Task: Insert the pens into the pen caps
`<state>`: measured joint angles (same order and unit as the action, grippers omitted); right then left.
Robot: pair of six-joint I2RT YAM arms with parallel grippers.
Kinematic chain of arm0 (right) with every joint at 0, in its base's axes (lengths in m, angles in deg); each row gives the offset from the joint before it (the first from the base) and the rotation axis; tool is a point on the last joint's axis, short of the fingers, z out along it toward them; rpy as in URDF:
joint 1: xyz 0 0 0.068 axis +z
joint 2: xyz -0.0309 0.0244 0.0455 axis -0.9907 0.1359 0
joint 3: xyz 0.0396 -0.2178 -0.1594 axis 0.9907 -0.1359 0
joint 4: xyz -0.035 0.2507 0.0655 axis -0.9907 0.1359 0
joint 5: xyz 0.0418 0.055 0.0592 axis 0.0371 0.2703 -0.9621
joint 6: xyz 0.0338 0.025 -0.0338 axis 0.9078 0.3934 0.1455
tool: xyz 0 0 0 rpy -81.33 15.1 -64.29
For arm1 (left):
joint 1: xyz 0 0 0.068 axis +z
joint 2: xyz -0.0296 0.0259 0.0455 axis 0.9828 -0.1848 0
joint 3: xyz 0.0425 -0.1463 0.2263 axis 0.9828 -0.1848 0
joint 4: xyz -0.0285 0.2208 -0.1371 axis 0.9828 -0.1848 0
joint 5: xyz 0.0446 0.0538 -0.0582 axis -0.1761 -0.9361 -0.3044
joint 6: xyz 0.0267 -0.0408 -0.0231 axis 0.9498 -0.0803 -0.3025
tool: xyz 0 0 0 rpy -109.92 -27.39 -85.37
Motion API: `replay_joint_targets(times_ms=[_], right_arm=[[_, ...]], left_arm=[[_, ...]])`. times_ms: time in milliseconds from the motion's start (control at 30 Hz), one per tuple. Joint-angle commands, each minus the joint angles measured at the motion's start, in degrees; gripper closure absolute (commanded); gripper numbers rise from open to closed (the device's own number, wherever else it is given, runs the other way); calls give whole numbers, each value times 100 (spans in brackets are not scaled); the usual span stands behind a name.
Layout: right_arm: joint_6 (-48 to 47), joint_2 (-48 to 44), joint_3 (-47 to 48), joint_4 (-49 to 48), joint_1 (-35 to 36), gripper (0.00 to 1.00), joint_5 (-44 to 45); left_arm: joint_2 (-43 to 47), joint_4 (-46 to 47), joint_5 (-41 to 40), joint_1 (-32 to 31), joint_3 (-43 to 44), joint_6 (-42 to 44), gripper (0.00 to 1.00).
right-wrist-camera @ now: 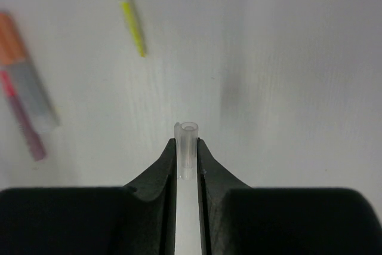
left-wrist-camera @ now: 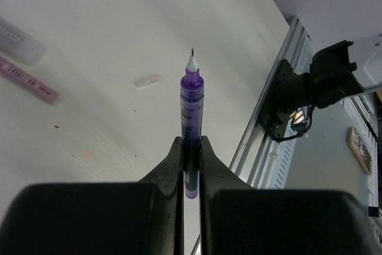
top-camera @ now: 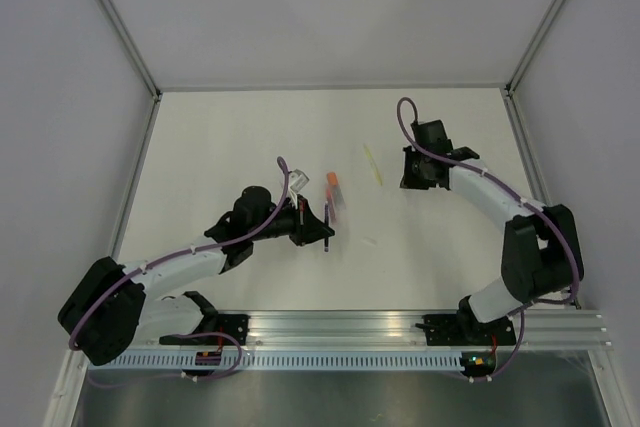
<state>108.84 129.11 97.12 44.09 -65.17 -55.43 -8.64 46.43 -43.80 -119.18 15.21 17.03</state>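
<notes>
Between the fingers of the left gripper sits the purple pen, clamped near its rear end, with the barrel running straight out ahead of the fingertips and its fine white tip pointing away from the hand, clear of the table. A little to the left of that tip in the wrist view, a second clear cap lies flat on the table, apart from the pen. Further left of the hand lies a pink pen. The right gripper is closed on a clear cap, a short see-through tube pinched between the two fingertips, its open round mouth sticking out just past them. Ahead of this hand and to its left the yellow pen lies on the table, well apart from the fingers; further left lie an orange cap with a pale grey piece below it, and the pink pen beside that. From above, the two grippers are well apart, with the yellow pen just beside the right one.
</notes>
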Motion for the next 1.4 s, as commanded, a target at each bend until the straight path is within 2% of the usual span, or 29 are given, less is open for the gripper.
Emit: replay_joint_targets(times_ms=[0,133,233,400,533,733,933,1367], right_arm=[[108,-906,28,-571,100,100,-976],[757,-2064,-517,-1721,310,100,-1786],[1338,-2628,-904,-2818,521,100,-2077],[1883,-3034,-1343,-3831,952,100,-2289],[2165,-3158,-1599,-4640,1557,100,-2193],[2086,-3150,-1617,-4782,2288,100,-1622],[1963,-3184,-1687,-4704,2684,100,-1271],[1682,-3290,-1880,-4483,2851,100,-1015]], left_arm=[[165,938,834,2,-136,-65,98],[270,1343,1169,2,-259,-153,98],[332,1510,1327,2,-303,-197,98],[332,1607,1406,2,-320,-206,98],[253,1721,1486,-7,-329,-268,98],[262,1774,1512,2,-338,-294,98],[279,1774,1495,-7,-356,-294,98],[315,1739,1442,2,-373,-259,98]])
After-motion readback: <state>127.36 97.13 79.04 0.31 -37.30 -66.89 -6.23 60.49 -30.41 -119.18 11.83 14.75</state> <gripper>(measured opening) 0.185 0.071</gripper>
